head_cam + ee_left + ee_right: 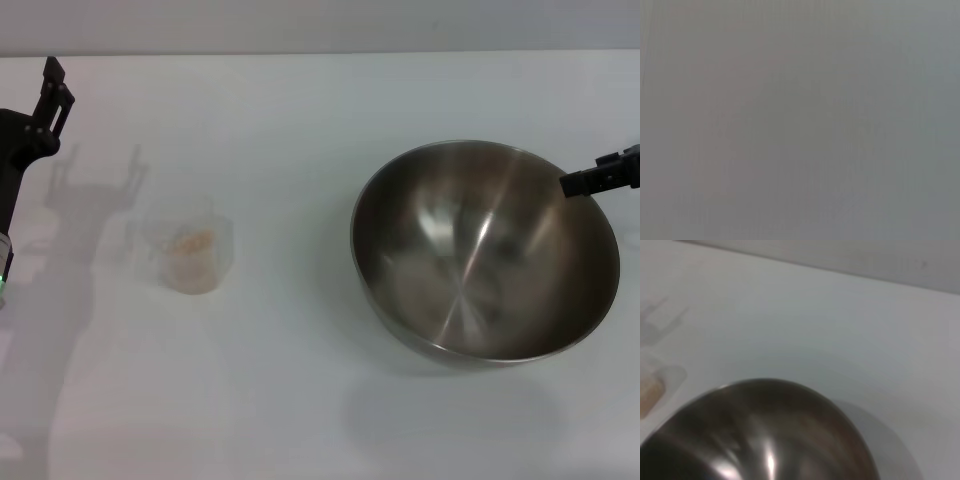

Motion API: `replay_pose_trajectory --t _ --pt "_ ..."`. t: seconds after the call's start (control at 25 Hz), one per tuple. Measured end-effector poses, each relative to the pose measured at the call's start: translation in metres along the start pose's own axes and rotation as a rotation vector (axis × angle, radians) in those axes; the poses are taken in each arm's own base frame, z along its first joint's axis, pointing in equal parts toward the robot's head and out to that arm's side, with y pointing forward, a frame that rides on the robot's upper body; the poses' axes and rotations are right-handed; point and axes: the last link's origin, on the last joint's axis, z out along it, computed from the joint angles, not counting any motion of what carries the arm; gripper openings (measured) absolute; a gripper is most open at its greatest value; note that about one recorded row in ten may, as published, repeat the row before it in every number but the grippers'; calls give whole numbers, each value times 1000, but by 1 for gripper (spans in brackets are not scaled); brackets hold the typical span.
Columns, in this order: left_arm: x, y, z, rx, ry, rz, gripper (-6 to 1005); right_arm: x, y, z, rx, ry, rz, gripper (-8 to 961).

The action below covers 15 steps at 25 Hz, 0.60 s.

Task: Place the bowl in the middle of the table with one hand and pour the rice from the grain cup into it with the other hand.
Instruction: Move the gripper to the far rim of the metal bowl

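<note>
The steel bowl [480, 250] is on the right side of the white table [300, 130], upright, with its shadow on the table in front of it. My right gripper [585, 181] comes in from the right edge and is open at the bowl's right rim. The right wrist view shows the bowl [765, 440] from close up. The clear grain cup [187, 254] stands left of centre with rice [190, 243] in it. The cup also shows faintly in the right wrist view [652, 387]. My left gripper [53, 92] is raised at the far left, open, behind and left of the cup.
The left wrist view shows only a plain grey surface. The left arm's shadow [90, 200] falls on the table beside the cup. Bare table lies between the cup and the bowl.
</note>
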Motion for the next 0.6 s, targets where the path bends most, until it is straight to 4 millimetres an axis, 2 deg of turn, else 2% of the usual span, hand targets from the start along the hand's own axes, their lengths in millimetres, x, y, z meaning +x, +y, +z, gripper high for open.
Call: replay_pose_trajectory --t 0.6 --pt "1 0 3 -6 1 4 762 5 1 24 -10 95 24 497"
